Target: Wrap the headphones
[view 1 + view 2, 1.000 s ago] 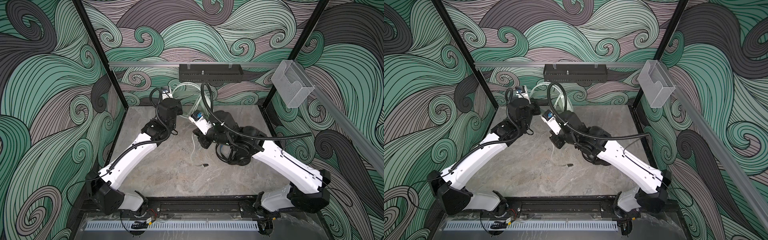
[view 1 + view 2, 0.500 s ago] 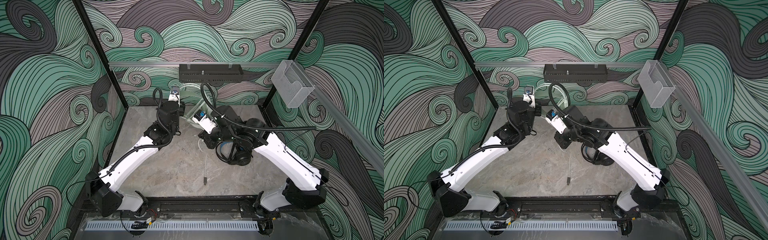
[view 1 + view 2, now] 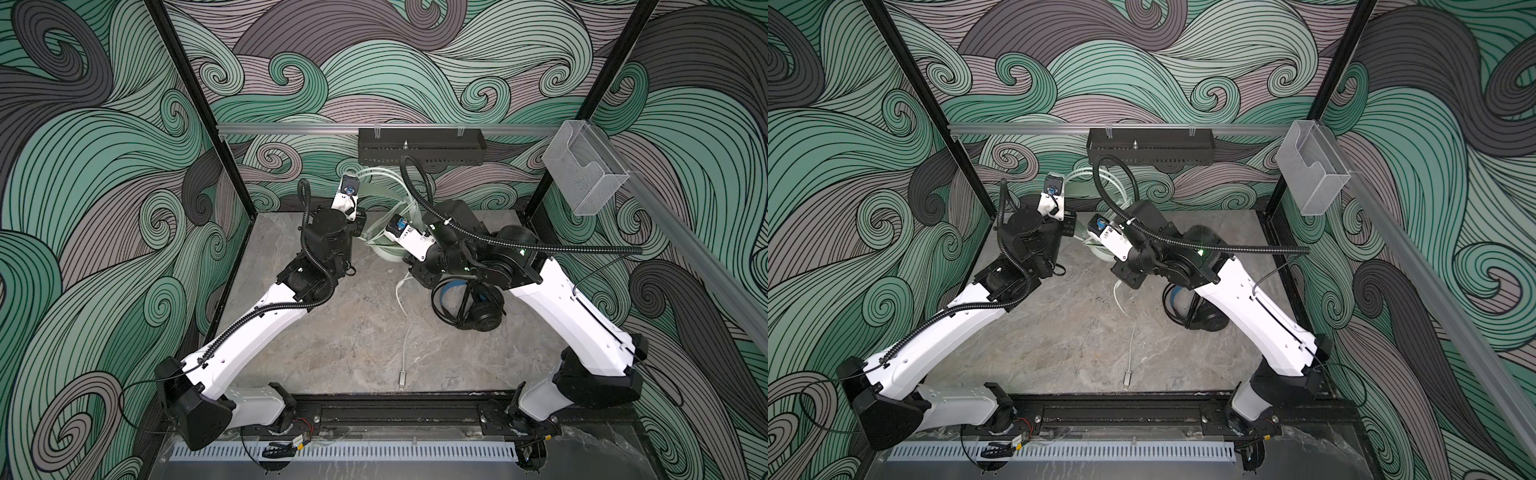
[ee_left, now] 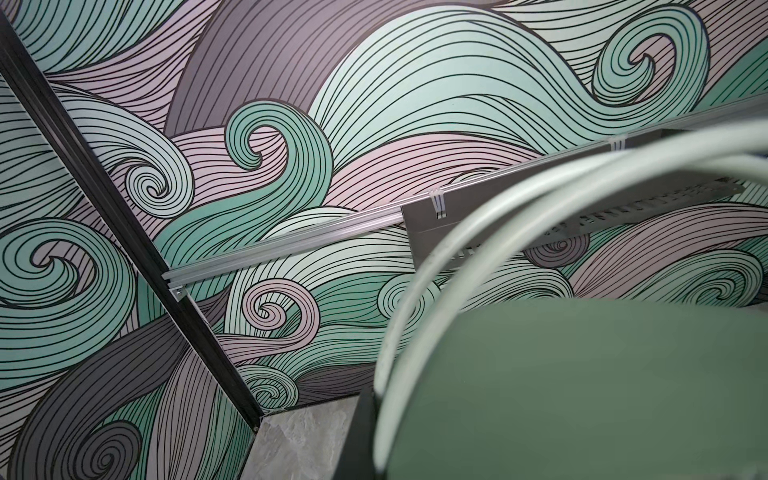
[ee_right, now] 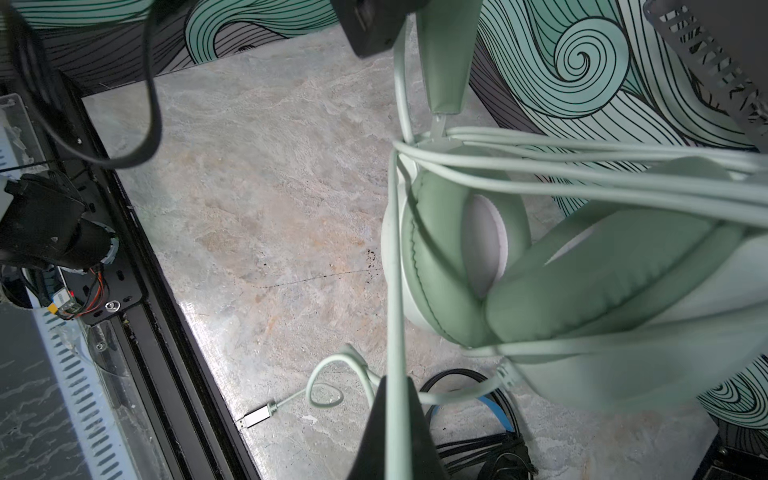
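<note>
The mint-green headphones point(image 5: 457, 257) hang above the back of the table, seen in a top view point(image 3: 382, 247) between the two wrists. My left gripper point(image 3: 359, 222) is shut on their headband point(image 5: 444, 54). The pale cable point(image 5: 582, 166) lies in several loops across the ear cups. My right gripper point(image 5: 395, 419) is shut on a stretch of that cable, just in front of the cups. The cable's free end trails down to its plug point(image 3: 402, 376) by the front edge. The black headphones point(image 3: 469, 305), with a blue inner band point(image 5: 494, 411), lie on the table under my right arm.
A black perforated tray point(image 3: 419, 145) hangs on the back rail, just above the raised headband. A clear plastic holder point(image 3: 582, 174) is mounted on the right rail. The black base rail point(image 3: 395, 409) runs along the table's front edge, close to the plug.
The left gripper has lifted the headband up and toward the front. The right gripper has shifted with the cable, and the plug has slid from mid-table toward the front edge.
</note>
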Tool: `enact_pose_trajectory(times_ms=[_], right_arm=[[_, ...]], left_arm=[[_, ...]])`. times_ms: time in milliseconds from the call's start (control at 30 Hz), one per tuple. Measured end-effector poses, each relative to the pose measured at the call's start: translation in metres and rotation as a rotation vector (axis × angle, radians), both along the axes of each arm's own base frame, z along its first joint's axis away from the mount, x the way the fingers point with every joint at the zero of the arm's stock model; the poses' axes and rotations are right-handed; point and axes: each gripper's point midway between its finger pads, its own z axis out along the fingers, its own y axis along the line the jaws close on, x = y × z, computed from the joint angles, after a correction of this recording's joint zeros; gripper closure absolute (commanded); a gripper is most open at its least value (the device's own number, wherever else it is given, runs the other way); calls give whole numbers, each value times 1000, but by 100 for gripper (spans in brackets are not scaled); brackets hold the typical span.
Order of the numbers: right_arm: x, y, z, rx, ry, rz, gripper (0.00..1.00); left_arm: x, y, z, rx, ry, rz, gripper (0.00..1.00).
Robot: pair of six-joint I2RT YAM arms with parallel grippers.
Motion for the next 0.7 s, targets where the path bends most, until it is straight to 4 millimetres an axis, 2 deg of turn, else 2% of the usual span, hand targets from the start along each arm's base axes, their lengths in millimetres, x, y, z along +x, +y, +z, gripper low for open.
enact_pose_trajectory(times_ms=[133,367,600,700], right_arm=[[3,3,6,-2,-10,-4,100],[19,-15,13,-129,-140,-39,99],[34,-16,34,-191,-275,-68,100],[36,-15,42,-217,-336,-74,97]], left_arm=[[-1,0,2,33,-9,6,100],[-5,-5,9,110,-25,-18,100],[-15,-9,15,120,46,-96,100],[-21,-9,10,107,95,-126,100]])
